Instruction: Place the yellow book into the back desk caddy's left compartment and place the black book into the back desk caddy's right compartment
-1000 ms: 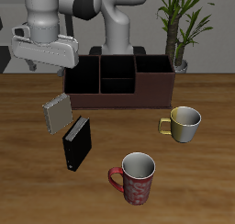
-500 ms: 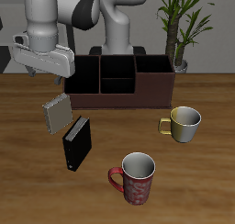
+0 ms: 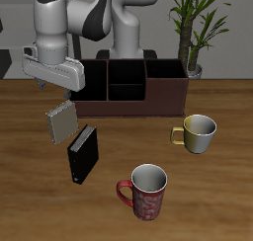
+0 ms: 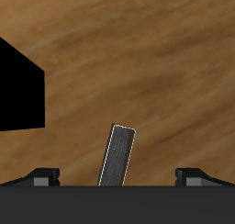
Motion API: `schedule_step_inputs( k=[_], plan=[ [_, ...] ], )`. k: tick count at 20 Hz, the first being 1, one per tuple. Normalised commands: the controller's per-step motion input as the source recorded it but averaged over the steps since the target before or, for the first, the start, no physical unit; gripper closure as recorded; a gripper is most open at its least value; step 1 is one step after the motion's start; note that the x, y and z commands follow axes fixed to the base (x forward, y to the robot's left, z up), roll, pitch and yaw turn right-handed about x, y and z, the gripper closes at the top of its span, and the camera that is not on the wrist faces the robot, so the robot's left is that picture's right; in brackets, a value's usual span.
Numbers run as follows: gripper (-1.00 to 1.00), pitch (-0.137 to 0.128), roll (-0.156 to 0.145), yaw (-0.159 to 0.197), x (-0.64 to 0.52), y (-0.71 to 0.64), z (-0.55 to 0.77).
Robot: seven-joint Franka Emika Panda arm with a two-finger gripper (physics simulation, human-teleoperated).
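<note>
A patterned mug (image 3: 145, 192) stands nearest the front, then the black book (image 3: 82, 153) and a gold mug (image 3: 198, 132). The yellow book (image 3: 60, 122) stands behind the black one, under the wide-open gripper (image 3: 51, 85). The caddy (image 3: 126, 89) sits farthest back.

No writing, label, brand, number or sign can be read anywhere in either view (the renders are small and the surfaces plain or merely patterned).
</note>
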Motion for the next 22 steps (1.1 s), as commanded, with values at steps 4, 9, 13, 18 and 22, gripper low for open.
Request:
schedule_step_inputs(
  k=[4, 9, 13, 18, 22],
  plan=[
    [-1.0, 0.026, -0.006, 0.005, 0.05, 0.06, -0.19],
    [-1.0, 0.036, -0.039, -0.003, 0.1, -0.07, -0.21],
    [-1.0, 0.022, 0.005, 0.008, 0.08, -0.1, -0.21],
    [-1.0, 0.046, -0.035, -0.041, 0.1, -0.32, -0.3],
    [-1.0, 0.017, -0.02, -0.032, -0.07, -0.1, -0.21]
  ],
)
